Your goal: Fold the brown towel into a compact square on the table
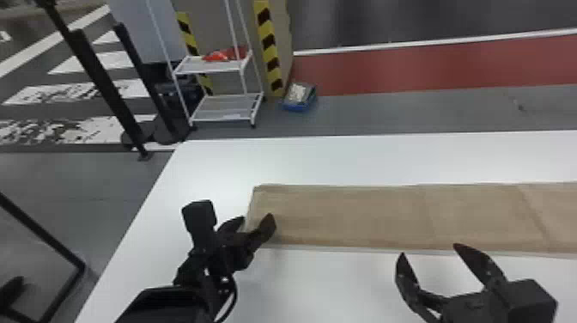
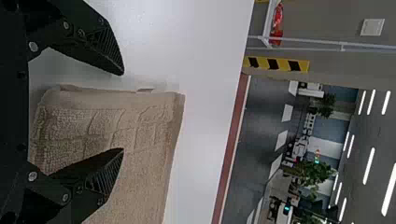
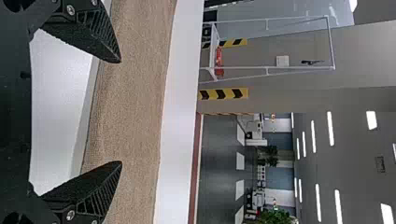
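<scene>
My left gripper (image 1: pixel 253 221) is at the left end of the brown towel (image 1: pixel 343 214), which lies as a long flat strip across the white table. In the left wrist view the left gripper (image 2: pixel 122 111) stands open, one finger over the towel (image 2: pixel 144 140) and the other beyond its short end edge. My right gripper (image 1: pixel 429 251) is open just in front of the towel's near long edge, farther right. In the right wrist view the right gripper (image 3: pixel 120 112) has its fingers spread, with the towel (image 3: pixel 135 112) lying past them and nothing held.
The white table (image 1: pixel 343 159) has its left edge beside my left arm. Beyond it on the floor stand a white wire shelf (image 1: pixel 214 64), a blue box (image 1: pixel 299 98) and black posts (image 1: pixel 98 81). Bare tabletop borders the towel at the front and back.
</scene>
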You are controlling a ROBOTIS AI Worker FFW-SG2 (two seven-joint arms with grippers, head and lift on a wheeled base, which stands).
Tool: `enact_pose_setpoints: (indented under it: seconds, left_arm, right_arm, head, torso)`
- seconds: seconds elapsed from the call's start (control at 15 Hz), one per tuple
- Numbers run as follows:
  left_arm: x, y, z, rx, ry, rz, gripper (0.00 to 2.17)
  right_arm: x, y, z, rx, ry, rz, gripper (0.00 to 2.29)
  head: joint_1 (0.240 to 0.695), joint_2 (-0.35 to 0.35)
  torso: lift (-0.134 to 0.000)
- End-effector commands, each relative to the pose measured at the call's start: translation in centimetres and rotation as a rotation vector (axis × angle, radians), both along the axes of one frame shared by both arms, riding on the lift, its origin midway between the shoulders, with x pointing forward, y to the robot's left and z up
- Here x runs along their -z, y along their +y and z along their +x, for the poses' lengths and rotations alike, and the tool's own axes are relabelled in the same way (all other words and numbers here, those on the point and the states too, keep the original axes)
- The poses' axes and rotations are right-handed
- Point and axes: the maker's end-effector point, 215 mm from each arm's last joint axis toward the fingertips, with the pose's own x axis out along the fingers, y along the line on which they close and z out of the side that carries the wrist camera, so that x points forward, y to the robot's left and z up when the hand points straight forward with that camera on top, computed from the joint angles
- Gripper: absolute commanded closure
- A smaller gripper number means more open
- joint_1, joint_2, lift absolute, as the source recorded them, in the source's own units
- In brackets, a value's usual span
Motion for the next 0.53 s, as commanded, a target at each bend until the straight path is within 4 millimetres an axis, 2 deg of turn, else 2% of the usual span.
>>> enact_pose_setpoints:
  seconds: [0.0, 0.07, 0.13, 0.27, 0.33, 0.4, 0.47]
  left_arm:
    - [0.1, 0.2, -0.3, 0.011, 0.001, -0.005, 1.22]
    - [0.4, 0.3, -0.5, 0.009, 0.013, -0.007, 1.66]
    - [0.8, 0.4, -0.7, 0.009, 0.028, -0.007, 1.92]
    - [0.7, 0.4, -0.9, 0.024, 0.025, -0.012, 1.95]
    - [0.8, 0.3, -1.3, 0.029, 0.035, -0.015, 2.15]
    - [1.1, 0.3, -1.8, 0.042, 0.050, -0.024, 2.14]
    - [0.5, 0.3, -1.8, 0.059, 0.039, -0.028, 2.14]
  right_arm:
    - [0.0, 0.2, 0.0, 0.003, 0.002, 0.008, 0.11]
    - [0.0, 0.2, 0.0, 0.003, 0.002, 0.008, 0.11]
    - [-0.1, 0.1, 0.1, 0.003, 0.000, 0.006, 0.11]
    - [0.0, 0.2, 0.0, 0.003, 0.002, 0.008, 0.11]
    - [0.0, 0.2, 0.0, 0.003, 0.002, 0.008, 0.11]
    - [0.0, 0.1, 0.0, 0.003, 0.002, 0.006, 0.11]
    - [0.0, 0.1, 0.0, 0.003, 0.002, 0.006, 0.11]
  head:
    - [0.695, 0.237]
    - [0.695, 0.234]
    - [0.695, 0.236]
    - [0.695, 0.239]
    - [0.695, 0.241]
    - [0.695, 0.240]
    - [0.695, 0.240]
  torso:
    - [-0.119]
    - [-0.119]
    - [-0.119]
    - [-0.119]
    - [-0.119]
    - [-0.119]
    - [-0.119]
